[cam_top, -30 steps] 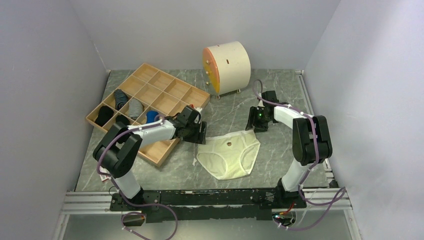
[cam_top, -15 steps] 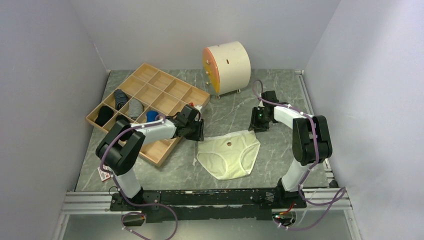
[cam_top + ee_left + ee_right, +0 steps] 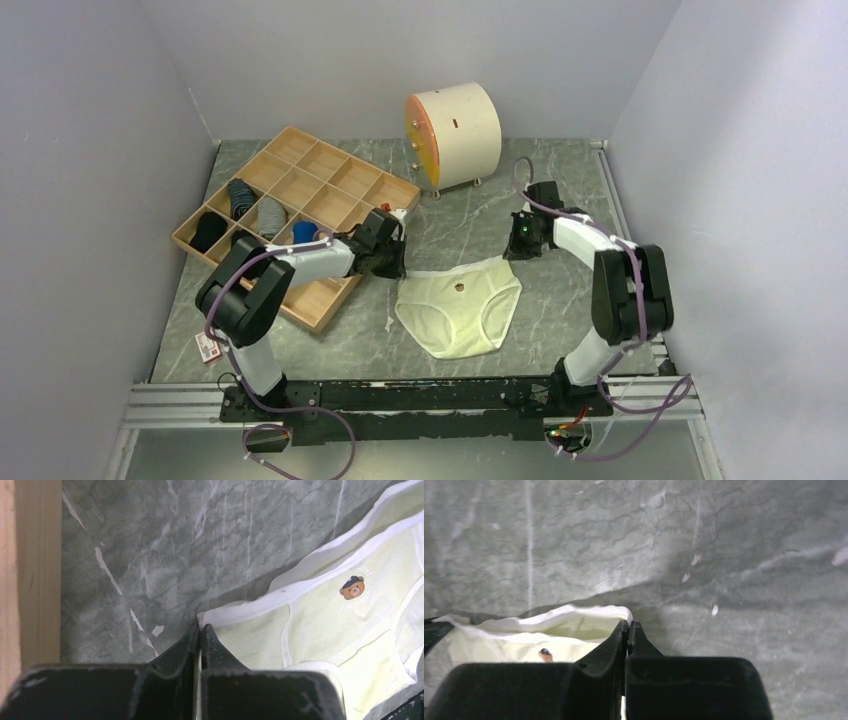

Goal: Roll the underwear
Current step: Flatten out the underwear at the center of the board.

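Our left gripper point(image 3: 200, 627) and right gripper point(image 3: 629, 625) pinch shut on the 2 waistband corners of the pale yellow cloth underwear point(image 3: 458, 315) spread between them; light, floppy stuff, we judge.

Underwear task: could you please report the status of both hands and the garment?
Hands shut: left hand on one waistband corner of underwear, right hand on the other. Garment spread out, not rolled. Nearby: wooden tray beside left hand.

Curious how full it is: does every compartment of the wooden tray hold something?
No; only a few compartments of the wooden tray hold rolled items, the rest in view show bare wood.
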Controlling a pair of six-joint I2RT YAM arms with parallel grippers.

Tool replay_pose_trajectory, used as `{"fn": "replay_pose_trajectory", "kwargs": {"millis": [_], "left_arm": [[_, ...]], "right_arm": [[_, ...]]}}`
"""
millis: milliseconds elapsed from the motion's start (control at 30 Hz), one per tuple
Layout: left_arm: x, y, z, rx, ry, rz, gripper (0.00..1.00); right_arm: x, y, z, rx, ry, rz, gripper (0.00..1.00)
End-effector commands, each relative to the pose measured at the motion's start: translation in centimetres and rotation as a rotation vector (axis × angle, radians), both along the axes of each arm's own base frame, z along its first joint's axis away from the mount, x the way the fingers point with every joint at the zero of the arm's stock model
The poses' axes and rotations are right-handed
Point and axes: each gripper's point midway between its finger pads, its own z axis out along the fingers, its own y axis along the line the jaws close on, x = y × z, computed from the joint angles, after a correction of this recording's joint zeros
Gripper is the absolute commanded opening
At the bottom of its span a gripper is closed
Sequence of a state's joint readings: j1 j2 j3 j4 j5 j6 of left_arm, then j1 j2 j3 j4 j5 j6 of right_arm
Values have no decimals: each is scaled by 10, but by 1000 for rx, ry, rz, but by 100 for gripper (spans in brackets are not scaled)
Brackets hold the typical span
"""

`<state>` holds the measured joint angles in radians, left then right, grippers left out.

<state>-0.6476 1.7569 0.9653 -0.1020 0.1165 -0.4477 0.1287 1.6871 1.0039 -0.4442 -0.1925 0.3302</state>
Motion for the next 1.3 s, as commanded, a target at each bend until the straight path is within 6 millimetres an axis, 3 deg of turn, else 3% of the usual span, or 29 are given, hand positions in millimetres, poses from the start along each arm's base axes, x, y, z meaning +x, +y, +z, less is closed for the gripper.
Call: {"fn": "replay_pose_trajectory", "kwargs": {"millis": [0,200,367,600,767,900,1000,1133,1267], "left_arm": [[11,-5,49,-61,-118,-13,5],[-8,7,108,-151,-217,-6,5],[-43,9,157,-226,-296,-52,5],[-116,7,205,-267,-345,-126,5],[-144,23,226,-302,-336,-110,5],[-141,27,216,-250,-304,-79,5],[-127,14,195,-191,-283,-65,5],[-79,3,161,-39,-283,23,5],[-14,-2,124,-29,-244,77,5]], "right_arm": [[12,-9,60,11,-206,-77,0],[-23,-6,110,93,-320,-125,0],[-68,10,157,241,-438,-91,0],[-137,20,225,362,-615,-5,0],[-169,17,245,376,-633,-10,0],[-164,6,235,337,-593,-97,0],[-136,1,194,281,-448,-159,0],[-91,-10,137,178,-306,-253,0],[-41,-16,102,125,-299,-289,0]]}}
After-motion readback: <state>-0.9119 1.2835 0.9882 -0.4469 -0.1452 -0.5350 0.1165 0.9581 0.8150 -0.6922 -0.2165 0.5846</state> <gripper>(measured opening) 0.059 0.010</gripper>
